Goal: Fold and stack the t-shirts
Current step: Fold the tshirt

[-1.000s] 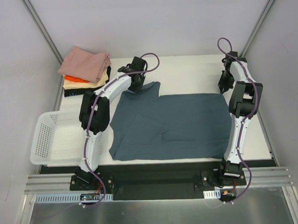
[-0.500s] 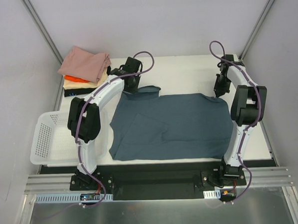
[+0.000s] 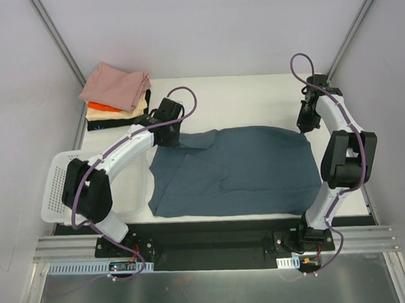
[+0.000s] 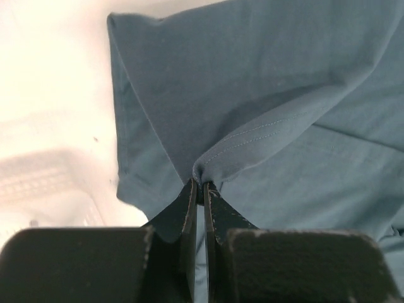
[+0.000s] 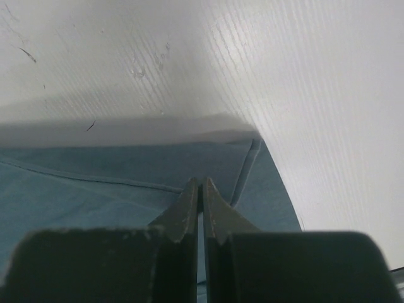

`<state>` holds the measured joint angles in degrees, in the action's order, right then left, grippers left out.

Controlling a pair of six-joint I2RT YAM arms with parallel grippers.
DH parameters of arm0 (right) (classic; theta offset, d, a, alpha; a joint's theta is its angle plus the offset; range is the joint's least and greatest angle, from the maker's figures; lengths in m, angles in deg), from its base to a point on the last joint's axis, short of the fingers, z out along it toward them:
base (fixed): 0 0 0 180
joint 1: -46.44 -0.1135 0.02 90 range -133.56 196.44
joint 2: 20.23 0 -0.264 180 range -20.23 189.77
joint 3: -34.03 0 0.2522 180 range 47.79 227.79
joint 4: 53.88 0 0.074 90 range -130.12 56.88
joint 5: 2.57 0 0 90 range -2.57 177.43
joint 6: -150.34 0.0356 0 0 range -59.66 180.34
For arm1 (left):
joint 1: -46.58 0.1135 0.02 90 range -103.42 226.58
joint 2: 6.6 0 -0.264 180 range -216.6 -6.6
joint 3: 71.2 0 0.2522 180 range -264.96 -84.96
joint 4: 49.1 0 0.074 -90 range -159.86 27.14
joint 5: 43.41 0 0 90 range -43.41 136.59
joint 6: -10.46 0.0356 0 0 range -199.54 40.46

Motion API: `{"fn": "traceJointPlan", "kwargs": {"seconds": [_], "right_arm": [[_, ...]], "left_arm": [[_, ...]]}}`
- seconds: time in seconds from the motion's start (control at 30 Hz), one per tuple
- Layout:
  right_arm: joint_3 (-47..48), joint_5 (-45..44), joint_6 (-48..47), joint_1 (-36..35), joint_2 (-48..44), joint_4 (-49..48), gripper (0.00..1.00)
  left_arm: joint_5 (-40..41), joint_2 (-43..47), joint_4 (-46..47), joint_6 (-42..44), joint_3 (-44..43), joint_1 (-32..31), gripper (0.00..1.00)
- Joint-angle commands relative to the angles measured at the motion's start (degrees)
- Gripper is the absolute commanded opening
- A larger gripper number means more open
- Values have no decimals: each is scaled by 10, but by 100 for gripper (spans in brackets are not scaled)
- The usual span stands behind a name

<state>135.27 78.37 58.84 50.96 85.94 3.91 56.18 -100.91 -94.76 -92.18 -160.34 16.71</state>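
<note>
The slate-blue t-shirt (image 3: 237, 166) lies spread across the middle of the table. My left gripper (image 3: 170, 135) is at its far left corner. In the left wrist view that gripper (image 4: 202, 186) is shut on a puckered fold of the stitched sleeve (image 4: 252, 142), lifted off the cloth below. My right gripper (image 3: 304, 124) is at the shirt's far right corner. In the right wrist view its jaws (image 5: 201, 184) are shut where a crease and the hem (image 5: 245, 169) meet, and that edge casts a shadow on the table. Folded t-shirts, pink (image 3: 117, 85) on top, are stacked at the back left.
A white lattice basket (image 3: 67, 189) stands at the left edge, beside the left arm. The stack also shows orange (image 3: 99, 106), cream (image 3: 136, 109) and black (image 3: 108, 123) layers. Enclosure walls close in the back and both sides.
My left gripper has drawn the sleeve nearer and leftward, laying it in over the shirt's body, and the left arm has swung out left. The right gripper has shifted slightly at the far right corner.
</note>
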Motion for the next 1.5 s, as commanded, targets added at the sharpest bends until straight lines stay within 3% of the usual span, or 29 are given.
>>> {"fn": "traceJointPlan", "kwargs": {"seconds": [0.0, 0.53, 1.47], "right_arm": [[-5, -19, -1, -1, -48, 15, 1], [-8, -37, -10, -1, -107, 42, 1], [-94, -75, -1, -1, -199, 89, 2]], "left_arm": [[-5, 89, -4, -65, 52, -3, 0], [-18, 247, -84, -174, 100, -6, 0], [-95, 423, -178, -234, 217, -31, 0]]}}
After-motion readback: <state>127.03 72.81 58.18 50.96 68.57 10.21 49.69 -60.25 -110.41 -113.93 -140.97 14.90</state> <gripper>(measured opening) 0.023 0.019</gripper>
